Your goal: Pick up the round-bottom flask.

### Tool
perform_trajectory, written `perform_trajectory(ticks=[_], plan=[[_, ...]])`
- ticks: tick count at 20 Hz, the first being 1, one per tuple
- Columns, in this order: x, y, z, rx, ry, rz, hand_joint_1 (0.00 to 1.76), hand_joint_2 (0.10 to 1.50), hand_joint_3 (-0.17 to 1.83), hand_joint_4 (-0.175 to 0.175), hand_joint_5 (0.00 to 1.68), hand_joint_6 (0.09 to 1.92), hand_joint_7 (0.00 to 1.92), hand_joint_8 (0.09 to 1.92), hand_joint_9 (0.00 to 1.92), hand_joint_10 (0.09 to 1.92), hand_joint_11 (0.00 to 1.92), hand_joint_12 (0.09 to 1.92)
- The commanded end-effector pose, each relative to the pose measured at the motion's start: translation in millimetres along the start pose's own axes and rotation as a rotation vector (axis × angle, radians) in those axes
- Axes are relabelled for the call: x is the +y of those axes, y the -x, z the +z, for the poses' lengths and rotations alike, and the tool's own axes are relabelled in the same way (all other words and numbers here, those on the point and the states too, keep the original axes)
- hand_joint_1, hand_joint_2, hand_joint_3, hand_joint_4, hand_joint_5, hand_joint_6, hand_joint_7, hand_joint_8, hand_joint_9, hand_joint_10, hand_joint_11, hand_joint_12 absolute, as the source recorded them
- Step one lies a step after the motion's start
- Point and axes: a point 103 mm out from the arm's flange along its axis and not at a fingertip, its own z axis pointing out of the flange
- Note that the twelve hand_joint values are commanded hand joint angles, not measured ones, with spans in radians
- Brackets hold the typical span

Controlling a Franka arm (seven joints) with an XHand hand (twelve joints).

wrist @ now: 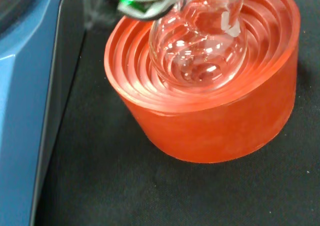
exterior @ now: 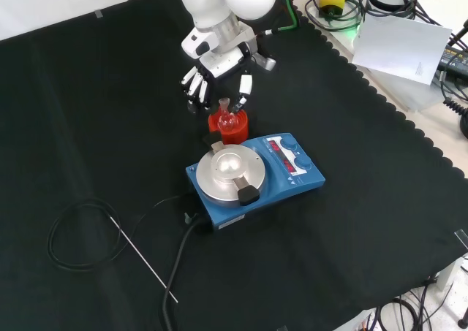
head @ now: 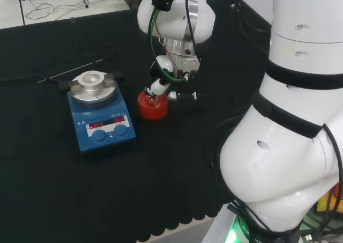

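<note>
The round-bottom flask is clear glass and sits upright in a red ribbed stand. In the front view the flask and its stand are just behind the blue hotplate. The black and white hand hangs over them. Its fingers point down on the left of the flask neck and are apart from it. The thumb reaches down close to the neck on the right. Nothing is held between them. In the head view the hand is right above the stand.
A blue hotplate stirrer with a round metal top stands right beside the stand; in the head view the hotplate is to its left. A black cable and a thin metal rod lie on the cloth nearer the front camera.
</note>
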Motion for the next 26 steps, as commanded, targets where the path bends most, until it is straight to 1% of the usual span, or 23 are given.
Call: perform_trajectory(ticks=[1,5,8,15,18,20,24,26], plan=[[-5.0,4.2,-4.5,0.006,-0.016,-0.006,0.91,0.61,0.65,-0.077,0.67,0.87,0.38,0.76,0.57,0.68,0.2,1.39],[-9.8,7.7,-2.5,0.012,-0.034,-0.013,0.88,0.59,0.65,-0.068,0.55,0.82,0.36,0.76,0.55,0.69,0.17,1.4],[-13.0,12.6,0.4,0.015,-0.048,-0.014,0.87,0.58,0.64,-0.065,0.52,0.8,0.35,0.76,0.54,0.69,0.16,1.41],[-14.9,19.5,9.9,0.005,-0.077,-0.023,0.86,0.58,0.64,-0.063,0.52,0.78,0.34,0.77,0.53,0.7,0.15,1.41],[-11.9,22.1,10.3,0.0,-0.076,-0.026,0.86,0.58,0.64,-0.06,0.53,0.78,0.34,0.77,0.53,0.7,0.15,1.41],[-11.5,29.0,7.7,-0.001,-0.067,-0.03,0.86,0.58,0.63,-0.059,0.53,0.78,0.34,0.77,0.53,0.71,0.15,1.41],[-5.8,29.4,3.5,-0.015,-0.072,-0.023,0.87,0.58,0.63,-0.055,0.55,0.78,0.34,0.77,0.53,0.71,0.15,1.41],[-5.9,36.2,1.0,-0.007,-0.066,-0.025,0.87,0.58,0.63,-0.052,0.58,0.79,0.34,0.77,0.53,0.71,0.15,1.41]])
